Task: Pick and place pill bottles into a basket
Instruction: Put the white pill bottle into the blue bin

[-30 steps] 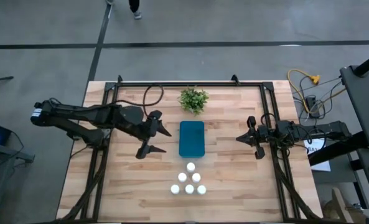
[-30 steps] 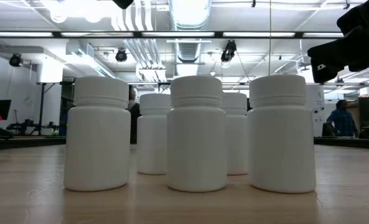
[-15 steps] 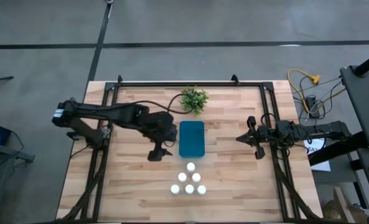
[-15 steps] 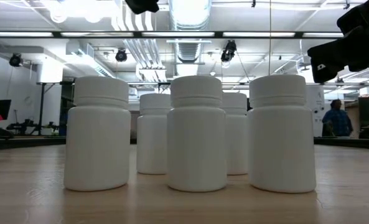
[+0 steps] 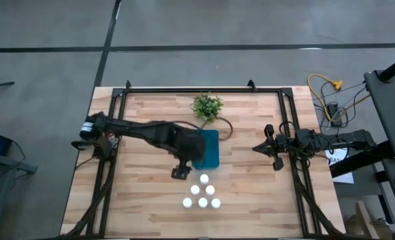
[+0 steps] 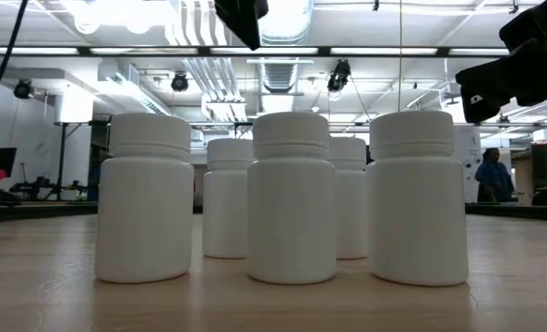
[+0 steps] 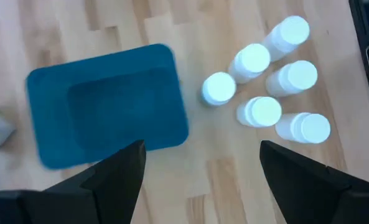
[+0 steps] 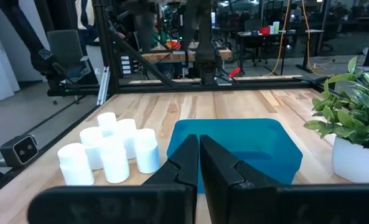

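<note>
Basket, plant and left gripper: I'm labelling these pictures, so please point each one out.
basket [image 5: 208,159]: high view, bare floor of its right half.
plant [image 5: 207,106]: high view, middle of the leaves.
left gripper [image 5: 180,173]: high view, midway between its open fingertips.

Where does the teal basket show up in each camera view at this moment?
High view: basket at table centre, partly under the left arm, below the plant.
Low view: not visible; only the pill bottles fill the foreground.
Left wrist view: basket at left.
Right wrist view: basket at centre.
Shared landmark: the cluster of pill bottles beside the basket.
</note>
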Robot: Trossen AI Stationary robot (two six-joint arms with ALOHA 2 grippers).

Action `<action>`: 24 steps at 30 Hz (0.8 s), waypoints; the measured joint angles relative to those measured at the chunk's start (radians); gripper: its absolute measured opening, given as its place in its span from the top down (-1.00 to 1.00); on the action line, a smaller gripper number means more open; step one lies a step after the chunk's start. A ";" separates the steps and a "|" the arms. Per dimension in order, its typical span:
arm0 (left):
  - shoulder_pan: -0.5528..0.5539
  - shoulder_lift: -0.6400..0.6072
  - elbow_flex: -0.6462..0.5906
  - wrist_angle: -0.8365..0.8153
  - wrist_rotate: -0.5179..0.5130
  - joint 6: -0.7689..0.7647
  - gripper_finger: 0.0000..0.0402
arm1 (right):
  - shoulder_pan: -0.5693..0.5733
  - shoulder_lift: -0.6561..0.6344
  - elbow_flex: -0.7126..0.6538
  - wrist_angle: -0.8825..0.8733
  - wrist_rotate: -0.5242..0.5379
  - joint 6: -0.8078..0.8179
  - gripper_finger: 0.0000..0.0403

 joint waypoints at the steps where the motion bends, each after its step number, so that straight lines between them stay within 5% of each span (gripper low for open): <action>1: -0.008 0.012 0.008 0.000 0.000 0.001 -0.48 | 0.000 0.000 0.000 0.000 0.000 0.000 0.96; 24: -0.095 0.060 -0.013 0.114 -0.079 0.098 -0.48 | 0.000 0.000 0.000 0.000 0.000 0.002 0.96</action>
